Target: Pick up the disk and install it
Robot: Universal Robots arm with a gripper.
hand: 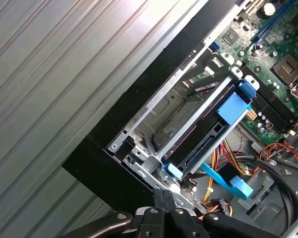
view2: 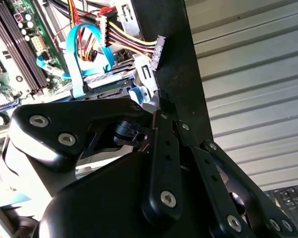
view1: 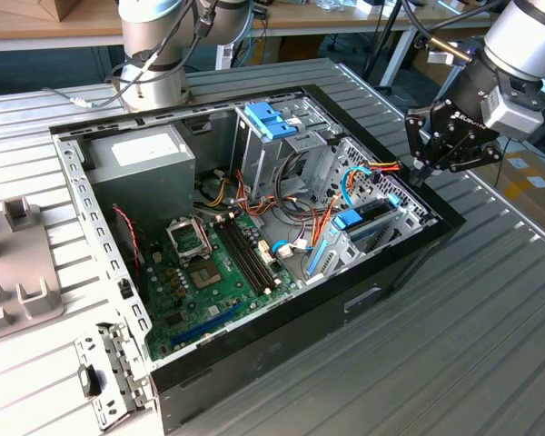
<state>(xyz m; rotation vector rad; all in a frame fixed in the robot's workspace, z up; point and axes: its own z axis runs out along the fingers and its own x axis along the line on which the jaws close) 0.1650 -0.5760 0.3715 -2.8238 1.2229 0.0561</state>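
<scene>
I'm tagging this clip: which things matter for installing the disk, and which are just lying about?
Job:
- disk in its blue carrier, in the case's bay
- gripper, at the case's corner

Lying about:
- power supply
- pale blue latch
- motherboard

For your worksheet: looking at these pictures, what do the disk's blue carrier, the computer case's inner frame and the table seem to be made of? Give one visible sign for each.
The disk carrier: probably plastic, judging by its even bright blue colour and moulded tab. The case frame: likely bare sheet metal, dull silver, with punched holes. The table: seemingly ribbed metal, grey, with soft reflections along its grooves.
</scene>
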